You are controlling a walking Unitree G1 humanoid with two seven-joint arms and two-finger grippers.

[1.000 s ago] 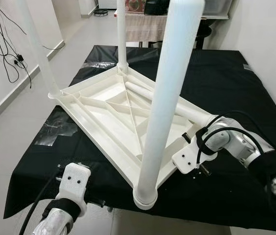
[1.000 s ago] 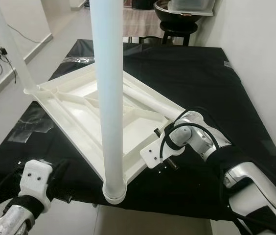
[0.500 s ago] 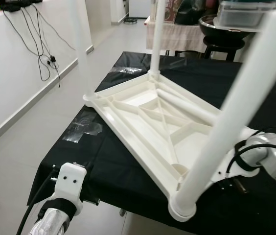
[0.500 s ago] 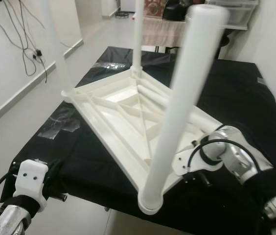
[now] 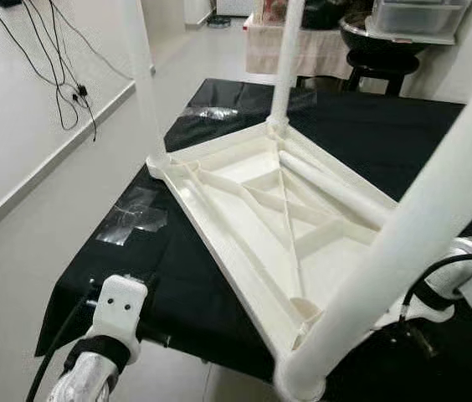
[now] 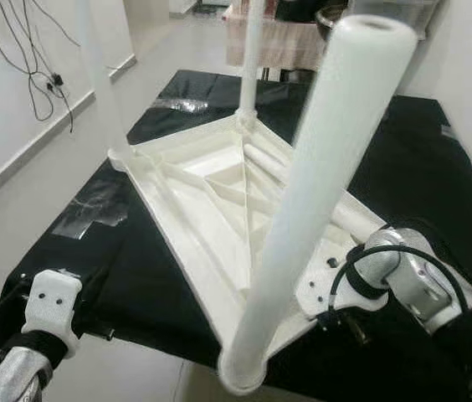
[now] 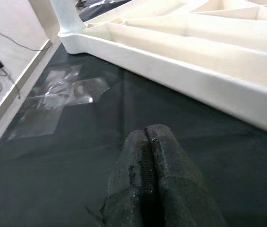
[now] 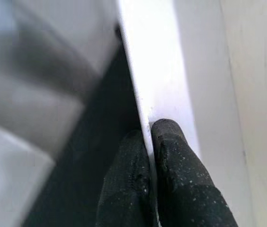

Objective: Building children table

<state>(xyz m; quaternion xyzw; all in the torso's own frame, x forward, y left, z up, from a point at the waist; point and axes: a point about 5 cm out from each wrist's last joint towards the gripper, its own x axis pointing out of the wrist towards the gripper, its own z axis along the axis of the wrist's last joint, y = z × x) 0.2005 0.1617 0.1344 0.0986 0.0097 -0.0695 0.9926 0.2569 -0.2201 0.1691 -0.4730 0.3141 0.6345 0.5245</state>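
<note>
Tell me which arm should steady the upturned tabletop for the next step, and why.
Right. The right gripper already pinches the rim of the white tabletop at its near right corner, fingers shut on the edge. The left gripper hangs shut over the black cloth, apart from the tabletop.

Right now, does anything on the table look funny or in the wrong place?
Yes. The white tabletop lies upside down on the black cloth, with three legs up, while a fourth leg lies flat inside it. Crumpled clear plastic sits beside it.
</note>
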